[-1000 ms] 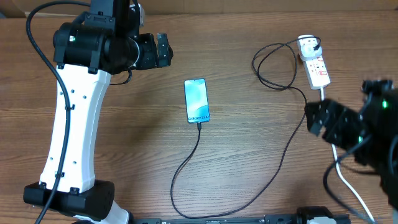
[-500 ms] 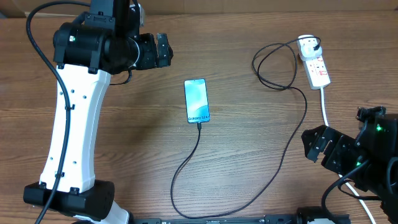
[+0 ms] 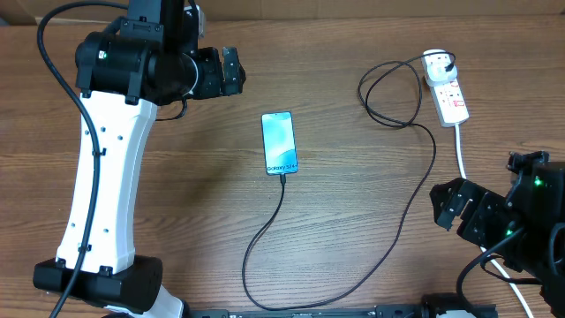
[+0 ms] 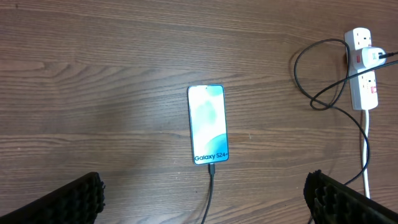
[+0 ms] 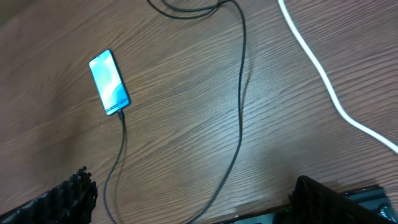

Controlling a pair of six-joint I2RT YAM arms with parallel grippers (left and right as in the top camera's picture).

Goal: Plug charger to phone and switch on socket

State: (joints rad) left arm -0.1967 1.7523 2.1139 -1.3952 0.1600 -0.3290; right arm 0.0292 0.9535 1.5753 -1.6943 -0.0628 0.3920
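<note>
The phone lies face up mid-table with its screen lit; it also shows in the left wrist view and the right wrist view. The black charger cable has its plug tip in the phone's near end, and it loops across the table to the white socket strip at the far right. My left gripper is open and empty, up at the far left of the phone. My right gripper is open and empty at the right edge, near the cable.
The socket's white cord runs down the right side towards my right arm. It also crosses the right wrist view. The left arm's white column stands at the left.
My right arm drew back towards the near right corner, away from the socket, then slowed. The left arm, phone and cable have not moved.
</note>
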